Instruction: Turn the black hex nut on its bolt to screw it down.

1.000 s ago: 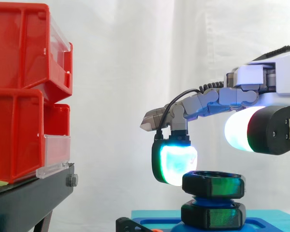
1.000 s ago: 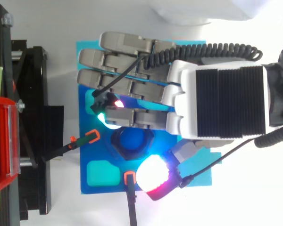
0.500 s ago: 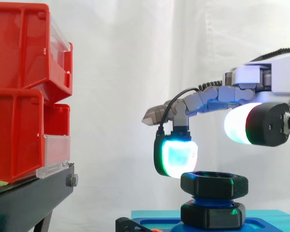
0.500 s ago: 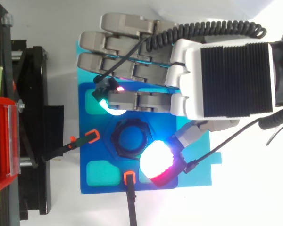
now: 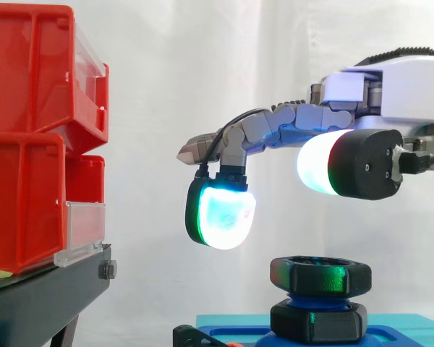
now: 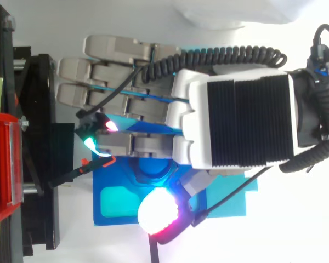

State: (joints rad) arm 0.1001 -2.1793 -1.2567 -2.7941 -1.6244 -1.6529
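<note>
Before white curtain [image 5: 202, 72], lifts robot hand [image 5: 398, 90] clear above black hex nut [image 5: 320, 273], spread, pinching nothing now; likely resets for another turn.

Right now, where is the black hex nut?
In the side view the black hex nut sits at lower right on its blue bolt, above a second black nut on the blue base, under the hand and clear of its pads.
</note>
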